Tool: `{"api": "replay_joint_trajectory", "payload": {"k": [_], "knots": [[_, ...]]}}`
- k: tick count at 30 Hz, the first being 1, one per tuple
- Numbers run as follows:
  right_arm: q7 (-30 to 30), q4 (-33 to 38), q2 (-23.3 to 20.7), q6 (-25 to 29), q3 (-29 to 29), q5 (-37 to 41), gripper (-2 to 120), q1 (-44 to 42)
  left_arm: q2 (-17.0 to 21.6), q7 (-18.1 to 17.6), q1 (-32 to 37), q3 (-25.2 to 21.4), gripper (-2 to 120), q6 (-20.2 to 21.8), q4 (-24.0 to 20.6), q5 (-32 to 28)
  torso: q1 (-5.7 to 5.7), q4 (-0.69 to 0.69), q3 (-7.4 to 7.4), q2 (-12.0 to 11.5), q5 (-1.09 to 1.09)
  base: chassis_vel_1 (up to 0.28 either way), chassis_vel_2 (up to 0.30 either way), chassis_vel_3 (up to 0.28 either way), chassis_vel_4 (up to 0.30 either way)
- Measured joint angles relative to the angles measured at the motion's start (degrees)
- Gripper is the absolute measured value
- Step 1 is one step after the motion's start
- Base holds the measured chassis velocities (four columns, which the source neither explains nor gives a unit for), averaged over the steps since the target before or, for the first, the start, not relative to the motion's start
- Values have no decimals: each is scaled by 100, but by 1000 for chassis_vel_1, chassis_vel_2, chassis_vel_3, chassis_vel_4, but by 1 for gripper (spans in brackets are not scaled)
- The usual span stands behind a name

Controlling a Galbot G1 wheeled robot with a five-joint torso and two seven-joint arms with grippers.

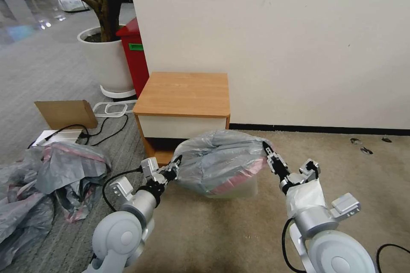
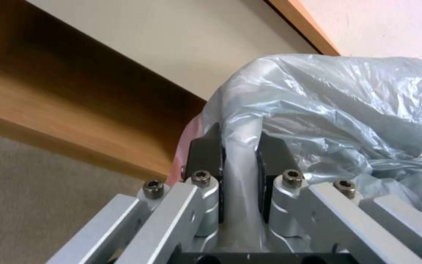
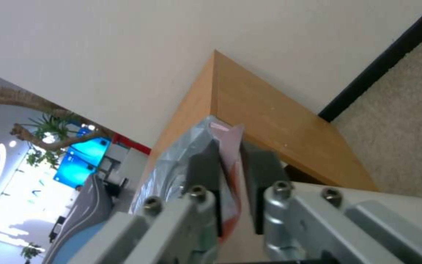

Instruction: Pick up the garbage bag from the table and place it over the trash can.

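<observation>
1. Left hand is clamped on the left edge of the bag. In the left wrist view a twisted band of film runs between its dark pads.
2. The bag is stretched between the two hands, ballooned into a crinkly dome in front of the counter and draped over the can. It is off the wooden top.
3. Only a pale strip of the can shows under the bag's lower edge. The pink rim of the bag runs slantwise above it.
4. Right hand pinches the right edge. In the right wrist view a pink fold of the rim sits between its grey pads.
5. Step, as I judge it: the pick-up is done and the placing is under way, with the mouth spread over the can.
6. Next move, as I judge it, calls for lowering both edges evenly so the rim slips round the can's lip. A lopsided pull could tip the light can or let the film slide off.
7. Materials:
   - bag: thin, translucent grey film, wrinkled and glossy
   - counter: smooth light wood top, white drawer front, squared edges
   - can: cream plastic, rounded
   - floor: beige carpet under the can
</observation>
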Motion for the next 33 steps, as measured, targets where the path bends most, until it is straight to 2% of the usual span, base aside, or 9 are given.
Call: {"api": "replay_joint_trajectory", "payload": {"k": [1,3,11,20,28,33], "knots": [[-12,-5,-5,6,5,-47,4,-21,-3,0,-8,9,9,-1,0,-5,0,0,0,0,0,0,0,0,0],[-23,-7,-10,12,13,-71,0,-42,-5,0,-18,16,9,0,0,-27,0,0,0,0,0,0,0,0,0],[-185,-49,-51,11,120,-274,0,-199,17,-139,-65,-31,9,50,-2,-491,0,0,0,0,0,0,0,0,0],[-225,-148,-100,0,128,-424,0,-288,51,-219,-105,-84,9,99,-17,-694,0,0,0,0,0,0,0,0,0],[-763,-857,-32,354,51,-866,0,-54,76,-218,-54,-103,9,193,-94,-792,0,0,0,0,0,0,0,0,0],[-1006,-956,-10,452,57,-868,0,79,75,-192,-26,-97,9,215,-115,-809,0,0,0,0,0,0,0,0,0]]}}
